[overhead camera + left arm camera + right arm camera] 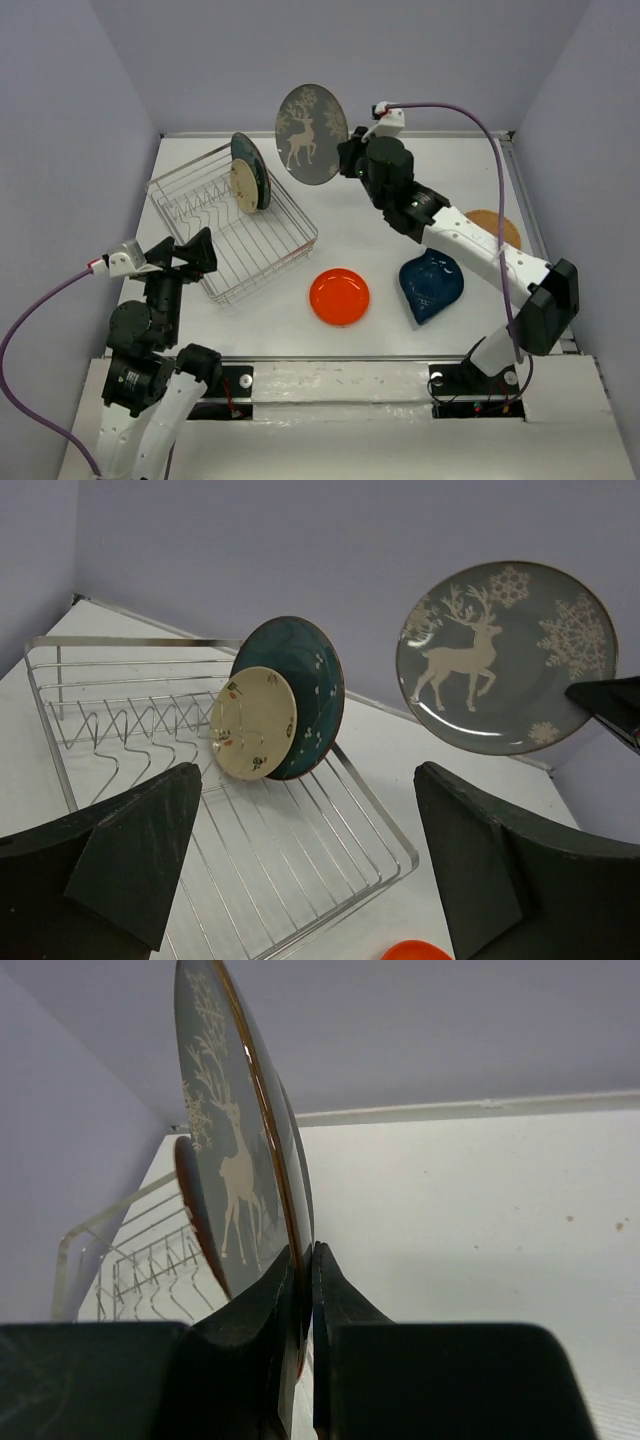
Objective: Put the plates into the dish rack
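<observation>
The dish rack [272, 268] is your landmark, and there is one of it. Of the six plates, two stand on edge in its far rows of tines. Those are the large teal plate [258, 168] and, leaning against the teal plate's face, the small cream plate [241, 186].

The grey deer plate [311, 134] hangs in the air above the table, just beyond the rack's far right corner and upright on its edge. The right gripper [303, 1260] is clamped on the rim farthest from the rack, with one finger on each face. From that claw the rack lies to the left and nearer to the arm bases, so I judge this arm must bring the plate in.

The deer plate's face looks turned more toward the bases than the faces of the two racked plates. I judge you will need to swing it into line with the tines before lowering.

Three plates lie flat on the table to the right of the rack:
- The dark blue leaf plate [431, 285] is well apart from it.
- The orange plate [339, 296] is nearest, off the rack's near right side.
- The tan plate [497, 228] is farthest and half hidden behind the right arm.

The left gripper [200, 252] sits at the rack's near left corner with its jaws apart and nothing between them.
</observation>
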Controlling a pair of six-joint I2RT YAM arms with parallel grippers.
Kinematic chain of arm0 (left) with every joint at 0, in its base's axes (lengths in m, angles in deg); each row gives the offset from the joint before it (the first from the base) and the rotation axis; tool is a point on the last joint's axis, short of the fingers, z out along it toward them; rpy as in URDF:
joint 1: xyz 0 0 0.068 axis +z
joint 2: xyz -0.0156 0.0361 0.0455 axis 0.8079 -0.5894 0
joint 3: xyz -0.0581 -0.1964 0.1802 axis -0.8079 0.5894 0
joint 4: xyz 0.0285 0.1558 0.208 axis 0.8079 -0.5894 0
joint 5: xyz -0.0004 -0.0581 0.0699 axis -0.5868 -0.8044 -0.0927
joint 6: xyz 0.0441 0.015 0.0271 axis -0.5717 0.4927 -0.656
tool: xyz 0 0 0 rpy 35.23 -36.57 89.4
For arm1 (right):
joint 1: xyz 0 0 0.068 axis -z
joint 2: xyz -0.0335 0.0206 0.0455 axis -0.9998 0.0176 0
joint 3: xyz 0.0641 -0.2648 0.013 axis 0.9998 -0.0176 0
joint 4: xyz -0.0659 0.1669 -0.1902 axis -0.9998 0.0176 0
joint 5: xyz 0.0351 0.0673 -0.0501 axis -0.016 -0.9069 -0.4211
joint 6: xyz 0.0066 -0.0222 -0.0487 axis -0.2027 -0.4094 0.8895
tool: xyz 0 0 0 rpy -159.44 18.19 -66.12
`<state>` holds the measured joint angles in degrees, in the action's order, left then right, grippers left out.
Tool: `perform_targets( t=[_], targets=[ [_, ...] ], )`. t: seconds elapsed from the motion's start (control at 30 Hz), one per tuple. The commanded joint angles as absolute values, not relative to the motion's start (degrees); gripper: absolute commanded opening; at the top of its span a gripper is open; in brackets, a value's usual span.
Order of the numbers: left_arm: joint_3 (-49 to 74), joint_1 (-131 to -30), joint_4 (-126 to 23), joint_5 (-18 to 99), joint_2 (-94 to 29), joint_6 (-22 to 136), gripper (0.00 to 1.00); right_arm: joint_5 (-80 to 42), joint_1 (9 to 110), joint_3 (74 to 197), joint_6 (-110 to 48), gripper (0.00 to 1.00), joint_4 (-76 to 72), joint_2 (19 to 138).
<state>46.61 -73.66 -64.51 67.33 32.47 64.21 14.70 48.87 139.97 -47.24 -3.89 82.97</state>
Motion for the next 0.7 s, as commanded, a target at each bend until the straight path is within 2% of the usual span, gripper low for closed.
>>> perform_targets(
  t=[0.0,0.27,0.67],
  targets=[
    [46.8,-73.4,-60.9,67.6,33.7,64.2,0.99,28.5,41.2,154.0,-40.1,0.07,-12.7,89.5],
    [46.7,-74.5,-61.3,69.2,35.3,64.1,0.99,34.2,32.4,176.3,-29.5,0.07,-12.5,106.3],
    [46.5,-75.9,-61.3,71.3,36.8,64.2,0.99,39.6,29.5,202.3,-21.1,0.07,-8.2,128.2]
  ],
)
